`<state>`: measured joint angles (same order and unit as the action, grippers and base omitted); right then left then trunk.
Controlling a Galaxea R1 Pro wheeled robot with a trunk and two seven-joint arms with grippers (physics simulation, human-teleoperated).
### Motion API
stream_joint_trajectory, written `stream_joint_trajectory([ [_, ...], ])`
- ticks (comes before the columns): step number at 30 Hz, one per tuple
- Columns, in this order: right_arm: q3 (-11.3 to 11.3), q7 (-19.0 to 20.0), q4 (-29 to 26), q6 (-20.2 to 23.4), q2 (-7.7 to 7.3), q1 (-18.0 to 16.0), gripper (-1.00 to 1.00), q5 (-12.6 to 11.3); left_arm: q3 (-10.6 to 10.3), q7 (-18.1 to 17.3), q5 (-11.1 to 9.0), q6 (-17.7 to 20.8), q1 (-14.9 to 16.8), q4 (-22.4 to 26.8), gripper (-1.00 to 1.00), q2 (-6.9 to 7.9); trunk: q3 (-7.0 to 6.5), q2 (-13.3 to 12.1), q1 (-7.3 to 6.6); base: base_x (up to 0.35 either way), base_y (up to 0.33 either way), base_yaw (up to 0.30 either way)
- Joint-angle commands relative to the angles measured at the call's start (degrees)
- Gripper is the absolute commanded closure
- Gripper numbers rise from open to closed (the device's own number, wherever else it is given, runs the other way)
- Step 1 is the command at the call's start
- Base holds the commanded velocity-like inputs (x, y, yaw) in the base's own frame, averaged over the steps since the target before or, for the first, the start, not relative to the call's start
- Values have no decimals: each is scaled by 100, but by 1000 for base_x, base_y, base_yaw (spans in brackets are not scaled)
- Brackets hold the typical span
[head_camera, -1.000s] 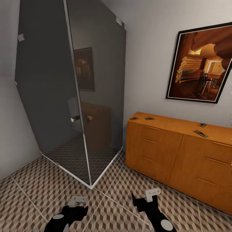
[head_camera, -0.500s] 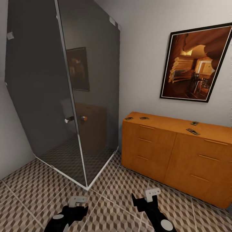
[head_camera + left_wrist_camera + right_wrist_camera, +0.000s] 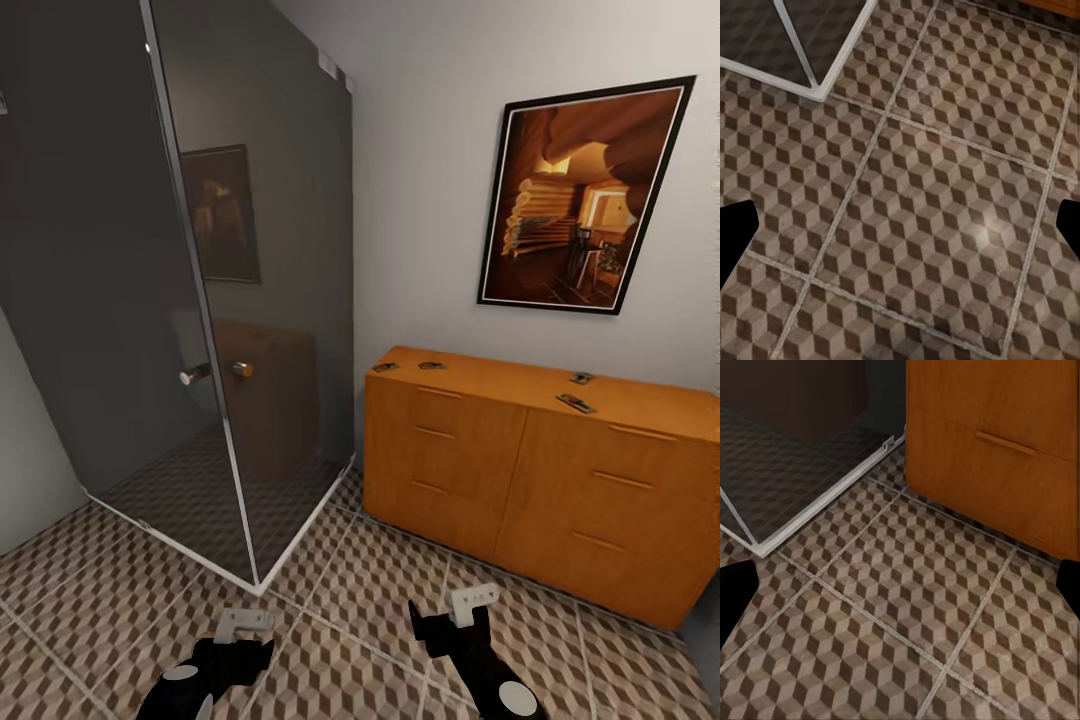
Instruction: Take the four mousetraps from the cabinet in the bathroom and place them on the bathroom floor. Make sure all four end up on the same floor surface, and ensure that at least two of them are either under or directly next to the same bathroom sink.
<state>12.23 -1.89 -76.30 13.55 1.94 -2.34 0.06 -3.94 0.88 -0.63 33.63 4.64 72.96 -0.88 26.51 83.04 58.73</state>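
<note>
Four mousetraps sit on top of the cabinet [image 3: 520, 470], which I take as my landmark. Left of the cabinet stands the dark glass shower enclosure [image 3: 180, 300], its white-framed corner almost meeting the cabinet's left end. Going along the cabinet top from that end, I see the first mousetrap [image 3: 385, 367] at the left front corner, the second mousetrap [image 3: 432, 365] just beside it, then, well apart toward the right, the third mousetrap [image 3: 576, 403] near the front edge and the fourth mousetrap [image 3: 581, 377] just behind it. A framed picture [image 3: 580, 195] hangs on the wall above the cabinet.

In front of the cabinet lies the bathroom floor [image 3: 380, 580], cube-patterned tiles. My left gripper [image 3: 222, 660] hangs low over the floor well in front of the cabinet's left end; my right gripper [image 3: 450, 630] hangs over the floor nearer the cabinet front. In both wrist views the dark fingertips stand at opposite edges with bare floor between, so both grippers are spread and hold nothing.
</note>
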Motion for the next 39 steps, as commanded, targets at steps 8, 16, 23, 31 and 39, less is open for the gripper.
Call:
stream_joint_trajectory([
  [8,7,-21,-8,33,-1,-4,-100,-8,-1,9,-7,29,2,8,-100,0,6,4,0,0,0,-131],
  [16,7,-21,-8,33,-1,-4,-100,0,-1,9,-7,29,2,8,-100,0,6,4,0,0,0,-133],
  [23,7,-20,-8,33,-1,-4,-100,-4,-1,9,-7,29,2,8,-100,0,6,4,0,0,0,-134],
  [31,7,-22,-8,33,-1,-4,-100,-5,-1,9,-7,29,2,8,-100,0,6,4,0,0,0,-134],
  [39,7,-19,-8,33,-1,-4,-100,-9,-1,9,-7,29,2,8,-100,0,6,4,0,0,0,-133],
])
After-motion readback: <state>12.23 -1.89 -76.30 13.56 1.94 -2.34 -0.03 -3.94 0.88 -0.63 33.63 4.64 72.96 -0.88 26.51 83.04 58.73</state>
